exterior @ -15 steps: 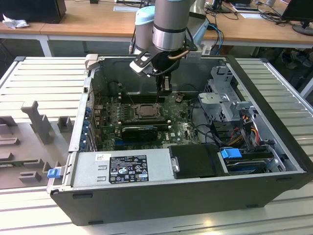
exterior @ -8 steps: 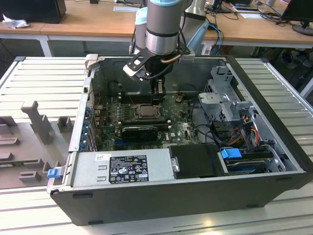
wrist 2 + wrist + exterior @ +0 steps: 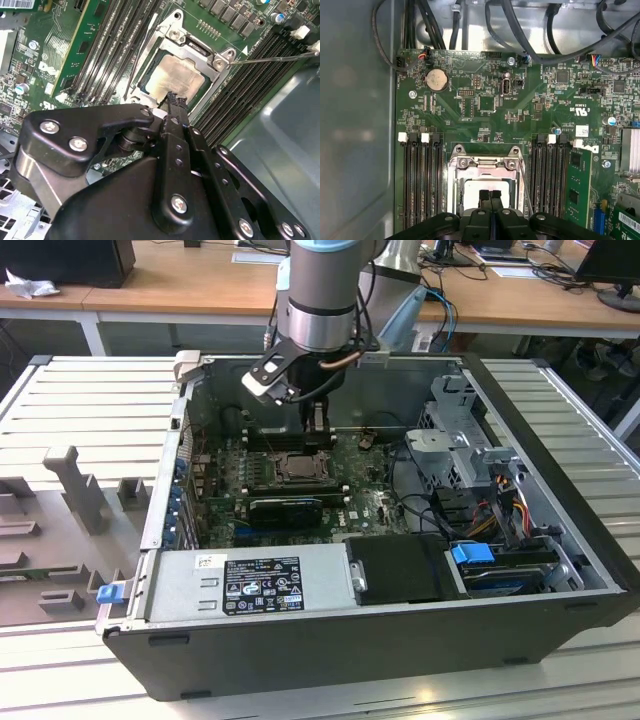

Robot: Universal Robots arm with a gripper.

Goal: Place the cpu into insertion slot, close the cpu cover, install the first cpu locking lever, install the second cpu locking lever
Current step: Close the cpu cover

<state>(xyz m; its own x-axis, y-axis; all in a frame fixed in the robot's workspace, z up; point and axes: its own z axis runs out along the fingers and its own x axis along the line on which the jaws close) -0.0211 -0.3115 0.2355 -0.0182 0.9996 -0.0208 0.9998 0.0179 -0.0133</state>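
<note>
The fingers (image 3: 176, 107) are pressed together with nothing between them. Their tips sit at the near edge of the cpu (image 3: 172, 75), either touching it or just above it; the views do not settle which. The cpu lies flat in the insertion slot (image 3: 298, 468), and its pale metal top shows through the window of the cpu cover (image 3: 485, 163), which appears to lie down around it. The first two steps therefore look done. A thin lever rod (image 3: 270, 58) stands free beside the socket and does not look hooked down, so both locking levers seem left to do. Long black memory slots (image 3: 420, 180) flank the socket on the green motherboard (image 3: 485, 115), inside an open computer case (image 3: 300, 650) lying on its side. The case rests on a ribbed grey metal counter (image 3: 80, 400), and the arm (image 3: 320, 300) reaches in from above. Wooden desks (image 3: 180, 280) stand behind.
</note>
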